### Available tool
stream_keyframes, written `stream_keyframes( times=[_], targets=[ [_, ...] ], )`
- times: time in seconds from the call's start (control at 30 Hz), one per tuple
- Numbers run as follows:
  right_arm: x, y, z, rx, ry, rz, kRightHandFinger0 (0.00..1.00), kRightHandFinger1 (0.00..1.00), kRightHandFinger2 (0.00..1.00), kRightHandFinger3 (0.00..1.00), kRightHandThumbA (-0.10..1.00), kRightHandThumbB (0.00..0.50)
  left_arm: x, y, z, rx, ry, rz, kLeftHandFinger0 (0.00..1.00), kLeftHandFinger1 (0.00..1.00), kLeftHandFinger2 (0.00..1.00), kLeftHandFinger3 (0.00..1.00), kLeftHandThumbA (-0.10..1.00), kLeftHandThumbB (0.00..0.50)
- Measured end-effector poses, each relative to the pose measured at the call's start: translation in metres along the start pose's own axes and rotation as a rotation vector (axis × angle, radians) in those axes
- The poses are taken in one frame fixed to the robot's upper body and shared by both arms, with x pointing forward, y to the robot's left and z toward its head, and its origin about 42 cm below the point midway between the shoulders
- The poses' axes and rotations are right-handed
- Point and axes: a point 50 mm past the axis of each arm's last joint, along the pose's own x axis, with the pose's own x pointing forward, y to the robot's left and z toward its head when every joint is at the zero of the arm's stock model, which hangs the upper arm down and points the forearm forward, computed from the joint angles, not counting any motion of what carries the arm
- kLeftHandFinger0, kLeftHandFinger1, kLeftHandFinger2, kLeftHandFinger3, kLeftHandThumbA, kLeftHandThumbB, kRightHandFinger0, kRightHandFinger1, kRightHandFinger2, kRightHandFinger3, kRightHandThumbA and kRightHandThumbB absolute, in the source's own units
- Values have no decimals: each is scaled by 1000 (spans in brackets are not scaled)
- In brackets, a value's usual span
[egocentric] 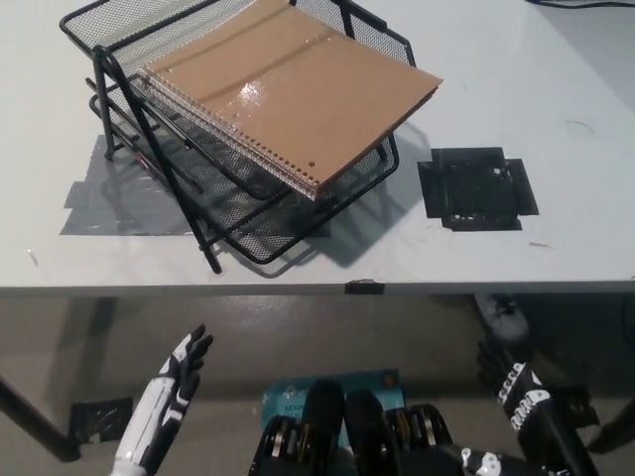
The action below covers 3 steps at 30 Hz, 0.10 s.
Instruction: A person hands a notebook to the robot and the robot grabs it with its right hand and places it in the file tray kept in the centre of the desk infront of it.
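A brown spiral-bound notebook (293, 89) lies on the top tier of the black wire file tray (104, 30) on the grey desk, its right corner sticking out over the tray's right rim. My black right hand (516, 392) hangs below the desk's front edge at the lower right, fingers apart and holding nothing. My white left hand (169, 402) rests below the desk edge at the lower left, fingers spread and empty.
A black tape patch (476, 188) marks the desk (556, 79) right of the tray, and grey tape (109, 203) lies under the tray's left side. A small black clip (364, 288) sits on the desk's front edge. Floor shows below.
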Motion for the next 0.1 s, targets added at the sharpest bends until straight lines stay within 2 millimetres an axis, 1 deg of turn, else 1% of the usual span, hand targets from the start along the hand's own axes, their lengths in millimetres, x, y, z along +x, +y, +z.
stream_keyframes(
  times=[0.1],
  targets=[
    [0,0,-4,3,8,1,1000,1000,1000,1000,1000,343,-5,0,-2,-4,11,5,1000,1000,1000,1000,1000,419]
  ],
)
